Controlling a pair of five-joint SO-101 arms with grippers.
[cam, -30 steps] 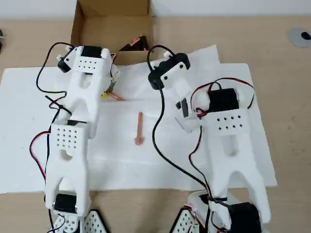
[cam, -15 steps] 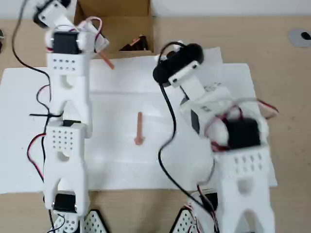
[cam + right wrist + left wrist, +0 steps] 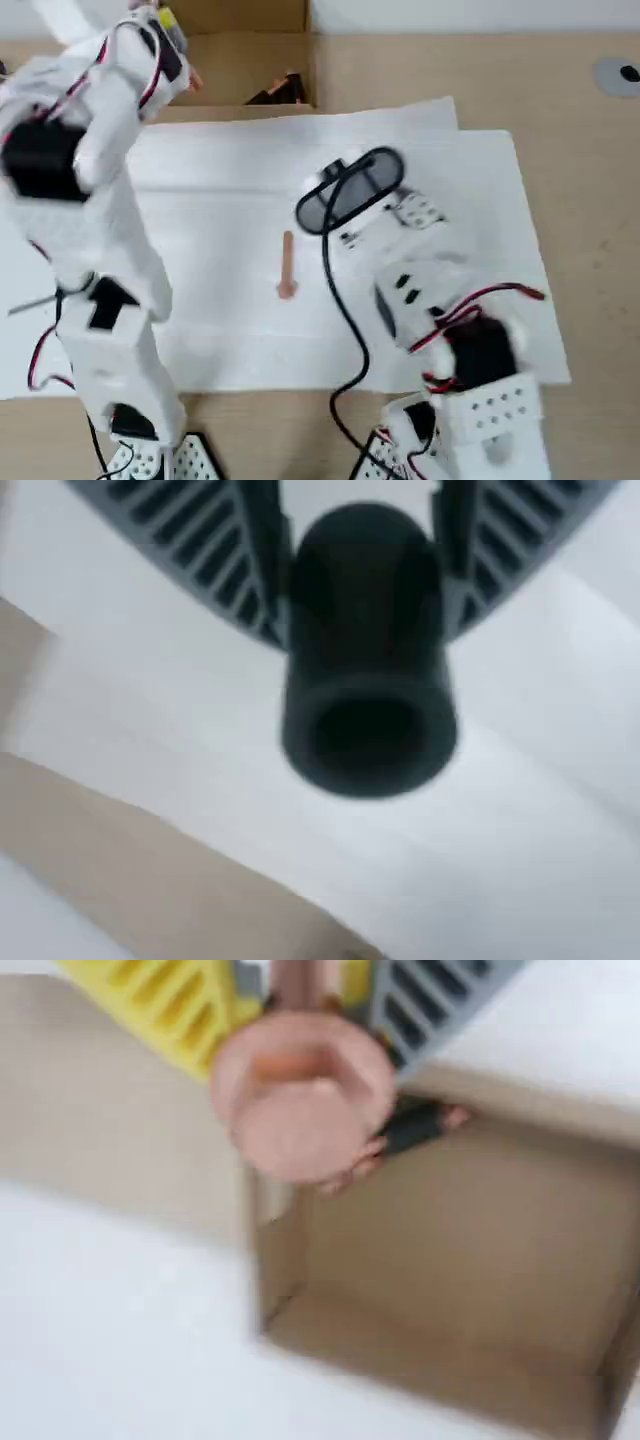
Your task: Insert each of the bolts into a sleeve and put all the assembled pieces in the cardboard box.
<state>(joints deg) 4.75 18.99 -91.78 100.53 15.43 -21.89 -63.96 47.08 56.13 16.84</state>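
On the left side, the left pincer point(image 3: 300, 985) hangs above the cardboard box point(image 3: 450, 1260). Its yellow and grey jaws are closed on the shaft of a pink bolt point(image 3: 303, 1095), which looks bare, with the head free. Inside the box, near one wall, lie at least two assembled pieces point(image 3: 415, 1130), dark sleeves with pink ends showing, so I judge that at least two pairs are finished and put away. In the middle, a second bolt point(image 3: 287, 264) lies alone on the white sheet point(image 3: 480, 200) that covers the surface point(image 3: 580, 180). To the right, the right pincer point(image 3: 365, 540) grips a black sleeve point(image 3: 365, 670) between its grey jaws, over the sheet, with the hollow end free. It seems to me that the held bolt and sleeve must be joined and boxed, and after that the lying bolt needs its own sleeve.
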